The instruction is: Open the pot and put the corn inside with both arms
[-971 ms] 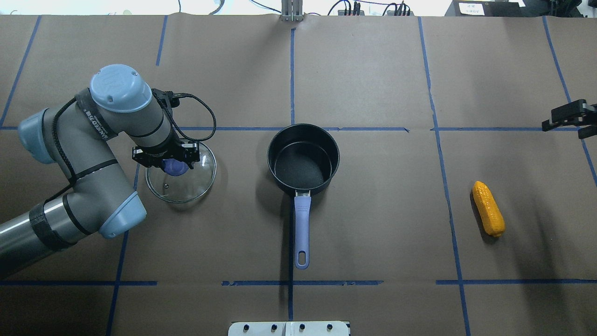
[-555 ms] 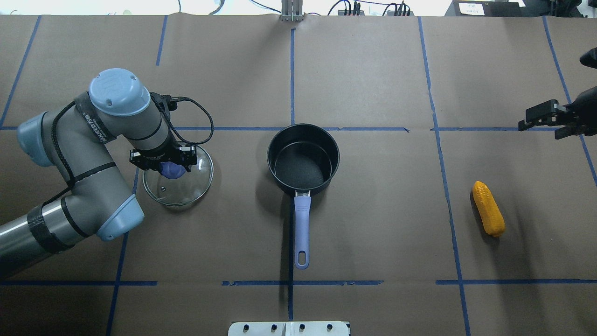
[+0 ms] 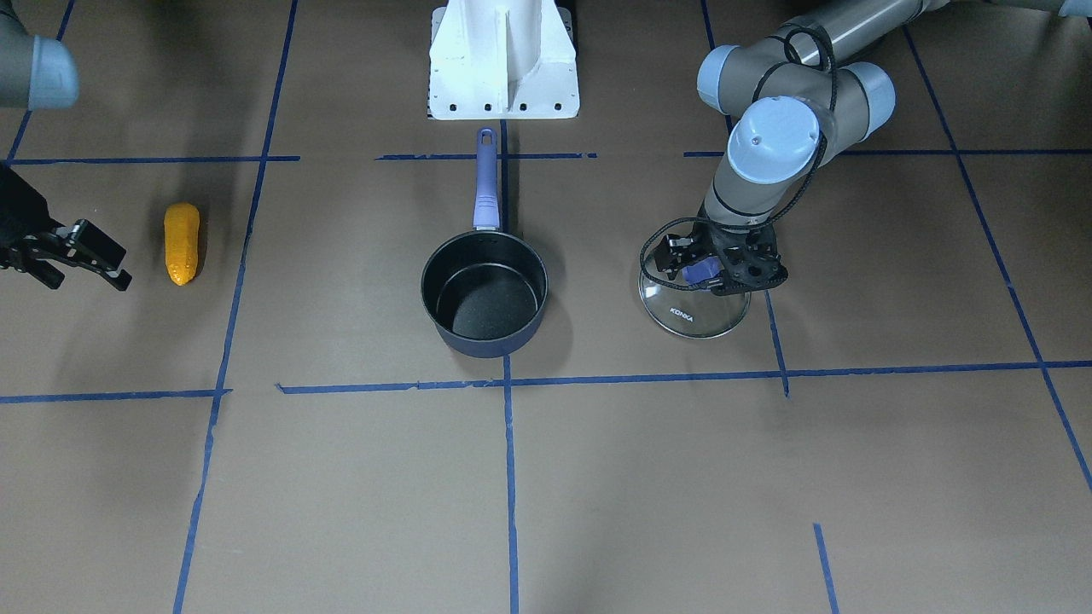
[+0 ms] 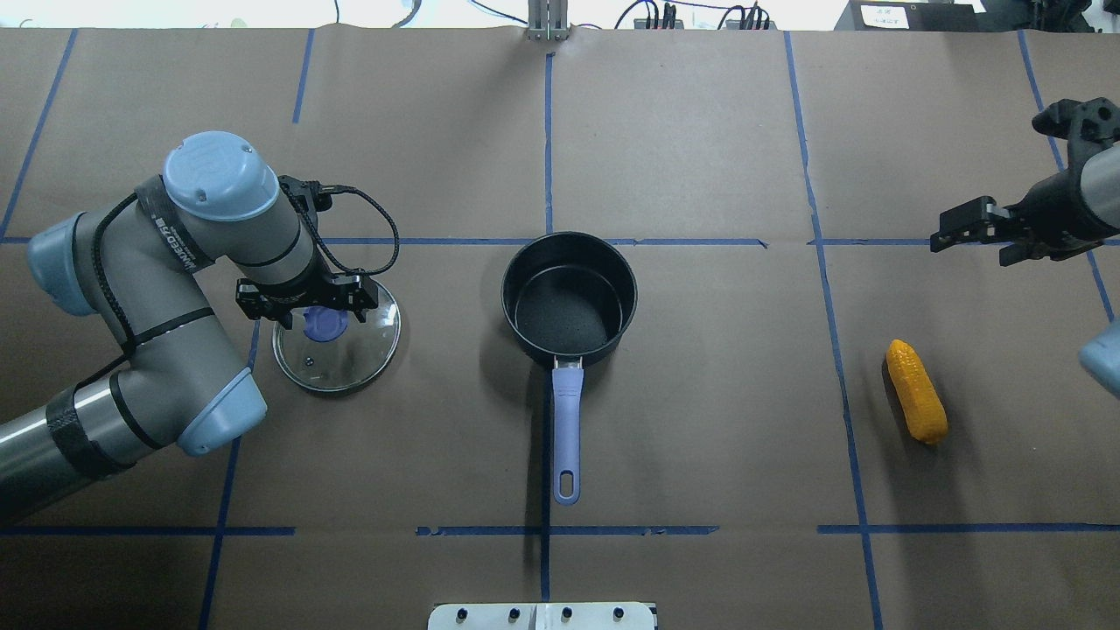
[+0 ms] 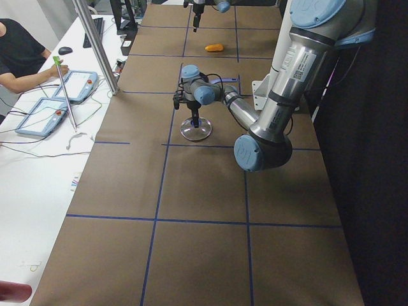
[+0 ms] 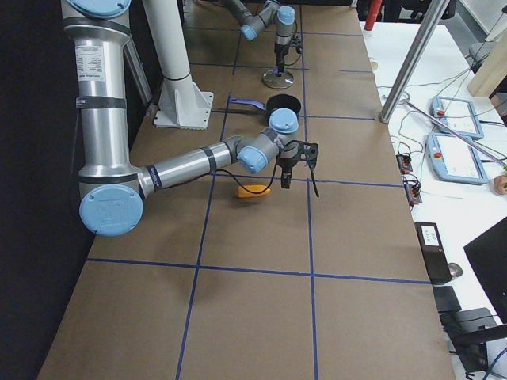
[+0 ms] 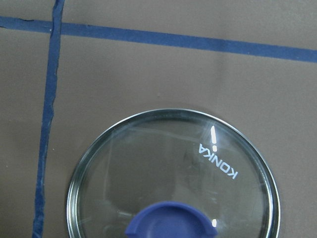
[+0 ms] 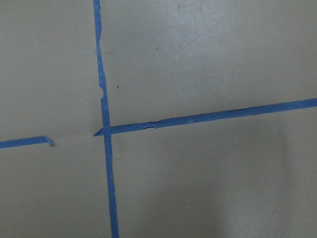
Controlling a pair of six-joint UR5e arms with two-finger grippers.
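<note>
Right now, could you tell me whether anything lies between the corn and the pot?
Nothing visible does: only bare table separates the corn from the open pot. The lid lies on the pot's far side, beneath the left gripper.

dark navy saucepan (image 4: 569, 299), black inside, straight periwinkle handle: uncovered, upright, mid-tabletop (image 4: 700, 437) | orange-yellow bumpy toy corn cob (image 4: 916, 390): on its side, well apart to saucepan's right
</note>
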